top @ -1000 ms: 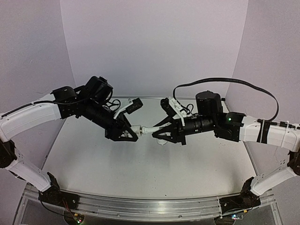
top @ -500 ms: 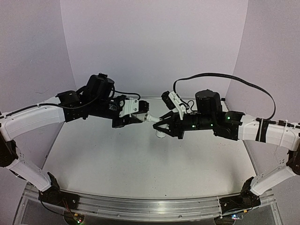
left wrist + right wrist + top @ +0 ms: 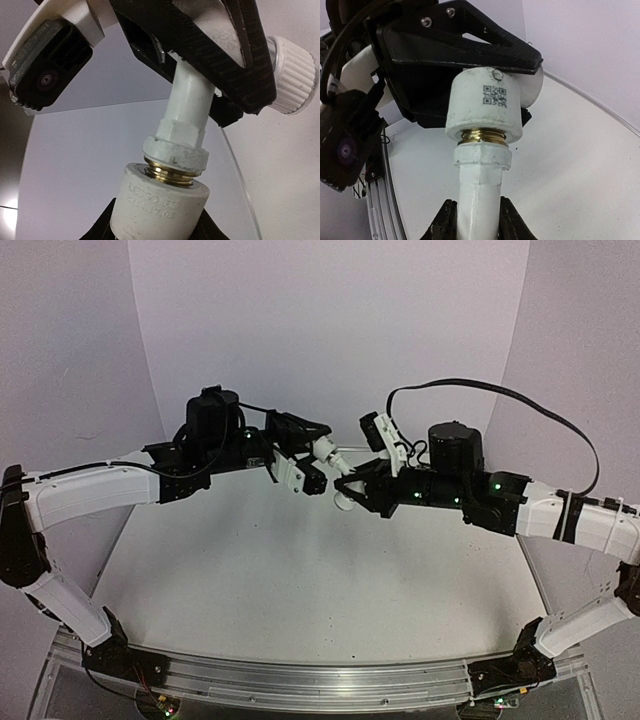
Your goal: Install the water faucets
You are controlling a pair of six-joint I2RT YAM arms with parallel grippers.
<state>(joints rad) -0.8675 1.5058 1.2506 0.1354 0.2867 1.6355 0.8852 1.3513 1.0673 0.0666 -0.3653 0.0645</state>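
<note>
My left gripper [image 3: 157, 222] is shut on the white elbow fitting [image 3: 160, 202], a stubby cylinder with raised lettering. My right gripper [image 3: 476, 220] is shut on the stem of the white tap [image 3: 480, 195]. The tap's brass thread [image 3: 484, 136] sits in the fitting's mouth [image 3: 487, 107], with a few turns still showing. The tap's ribbed white knob [image 3: 295, 75] sticks out beside the right fingers. In the top view both grippers, left [image 3: 316, 462] and right [image 3: 347, 485], meet tip to tip above the table, with the fitting [image 3: 323, 450] between them and the knob [image 3: 345, 502] below.
The white table [image 3: 300, 580] lies well below the joined parts. A metal rail [image 3: 320, 685] runs along its near edge. Pale walls close in the back and both sides. A black cable [image 3: 500, 400] loops over the right arm.
Both grippers have lifted the joined tap and fitting higher and further back. The left wrist has turned round, twisting the fitting on the tap. Both grips have held.
</note>
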